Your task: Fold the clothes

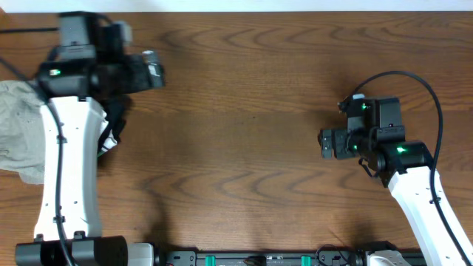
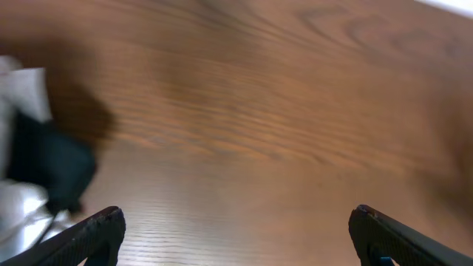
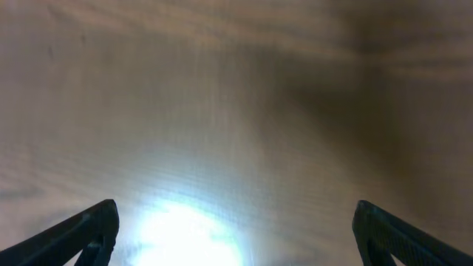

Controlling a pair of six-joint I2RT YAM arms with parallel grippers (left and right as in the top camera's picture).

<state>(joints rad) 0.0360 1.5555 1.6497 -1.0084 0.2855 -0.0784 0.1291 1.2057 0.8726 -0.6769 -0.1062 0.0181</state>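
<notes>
L gripper (image 2: 236, 225) spread wide, empty; beige cloth (image 1: 16, 129) sits well to the left of it. R gripper (image 3: 236, 222) also spread, wood table (image 1: 244, 111) under it.

A crumpled beige garment (image 1: 16, 129) lies bunched at the left edge of the table (image 1: 259, 96), partly out of view.

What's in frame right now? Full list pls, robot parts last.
beige cloth: one, beige, crumpled at the table's left edge, partly under the left arm
dark and white item: one, beside the left arm, too blurred to identify
table: one, brown wood
left arm: one, white and black, left side
right arm: one, white and black, right side
left gripper: one, black, open over bare wood
right gripper: one, black, open over bare wood
</notes>
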